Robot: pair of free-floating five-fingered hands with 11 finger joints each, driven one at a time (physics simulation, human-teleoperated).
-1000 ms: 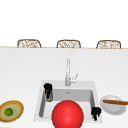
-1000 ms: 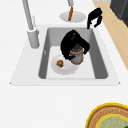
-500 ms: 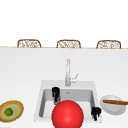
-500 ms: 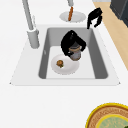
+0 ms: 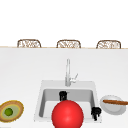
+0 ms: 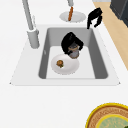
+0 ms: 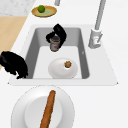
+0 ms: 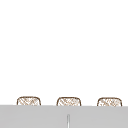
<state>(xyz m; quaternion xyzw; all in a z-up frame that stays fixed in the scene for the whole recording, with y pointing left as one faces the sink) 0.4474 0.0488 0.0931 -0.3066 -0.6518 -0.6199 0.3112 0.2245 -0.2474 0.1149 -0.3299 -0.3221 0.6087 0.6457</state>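
Inside sink [image 6: 100,67], left hand [image 6: 70,43] curled round cup [image 6: 74,52], beside plate [image 6: 65,65].

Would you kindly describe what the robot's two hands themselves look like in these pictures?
Both the left hand and the right hand are plain black throughout, human-shaped with a rounded palm and slim fingers. They float free: no arm, wrist mount, sleeve or cable joins them to anything. No markings, labels or coloured patches can be made out on either.
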